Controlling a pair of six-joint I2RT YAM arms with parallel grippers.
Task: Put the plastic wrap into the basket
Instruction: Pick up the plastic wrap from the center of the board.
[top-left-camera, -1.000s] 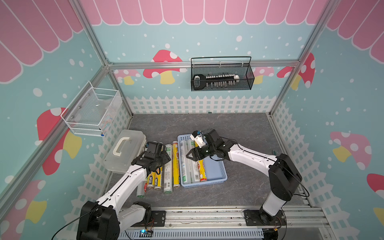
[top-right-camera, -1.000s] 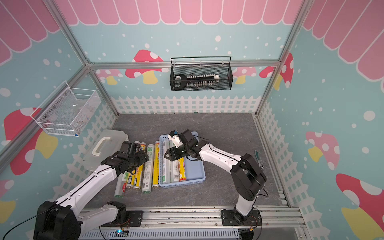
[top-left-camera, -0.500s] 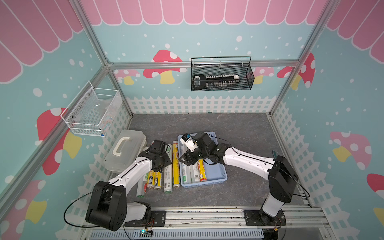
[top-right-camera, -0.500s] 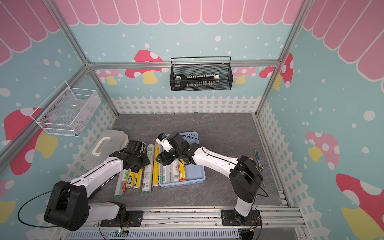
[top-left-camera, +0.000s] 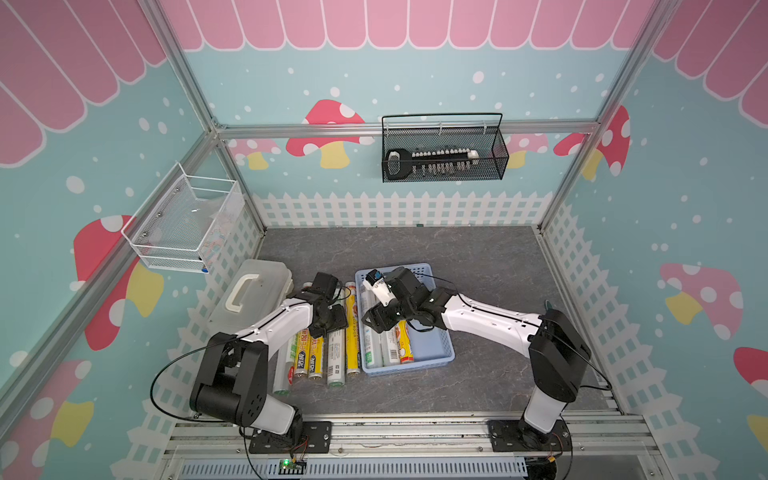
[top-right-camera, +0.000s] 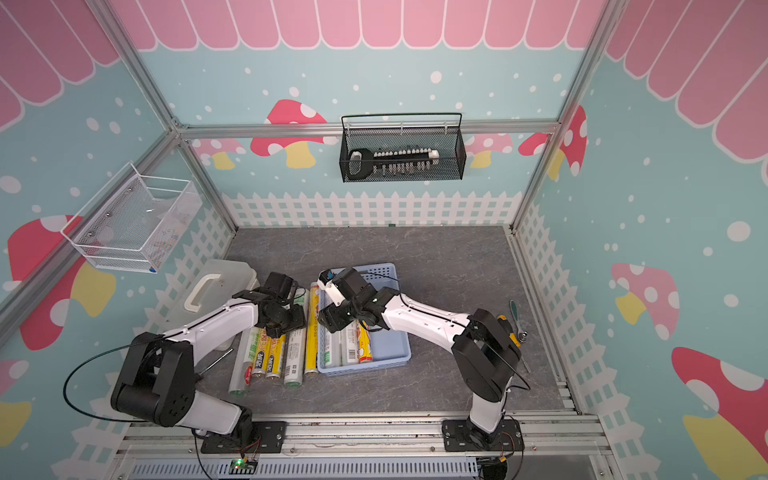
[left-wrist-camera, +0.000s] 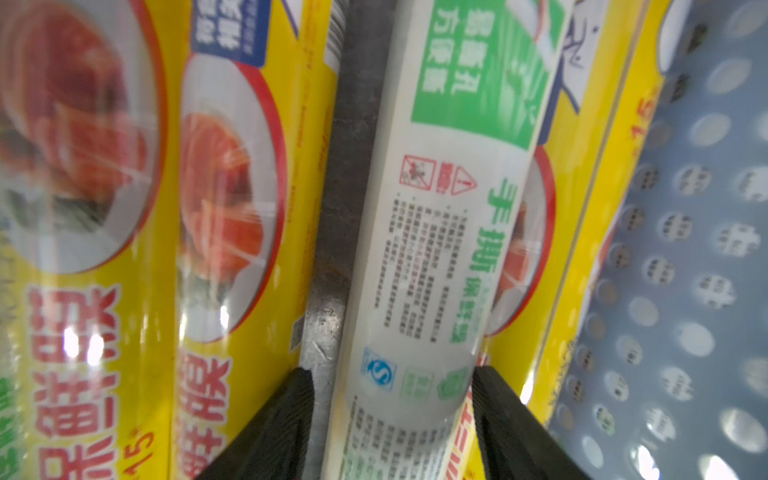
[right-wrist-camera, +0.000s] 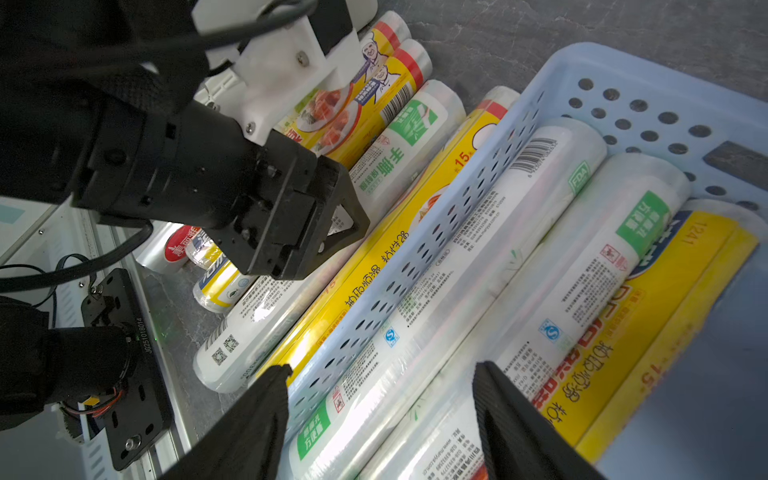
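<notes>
Several plastic wrap rolls lie side by side on the table (top-left-camera: 335, 357) (top-right-camera: 296, 353), left of the light blue basket (top-left-camera: 434, 347) (top-right-camera: 390, 345). My left gripper (top-left-camera: 328, 328) (top-right-camera: 287, 328) (left-wrist-camera: 390, 399) is low over them and open. Its jaws straddle a white roll with green print (left-wrist-camera: 436, 249), and a gap shows on one side. Three more rolls lie in the basket: a clear one (right-wrist-camera: 478, 257), a white and green one (right-wrist-camera: 582, 270) and a yellow one (right-wrist-camera: 665, 299). My right gripper (top-left-camera: 374, 322) (top-right-camera: 330, 320) (right-wrist-camera: 380, 399) hangs open over the basket's perforated wall (right-wrist-camera: 415, 257), holding nothing.
A translucent lidded box with a handle (top-left-camera: 249, 299) stands left of the rolls. A black wire basket with a screwdriver set (top-left-camera: 442, 158) hangs on the back wall, a white wire basket (top-left-camera: 183, 224) on the left wall. A small hand tool (top-right-camera: 515, 316) lies by the right fence.
My left gripper has come down onto the rolls beside the basket. My right gripper has moved left from the basket's middle to its left wall.
</notes>
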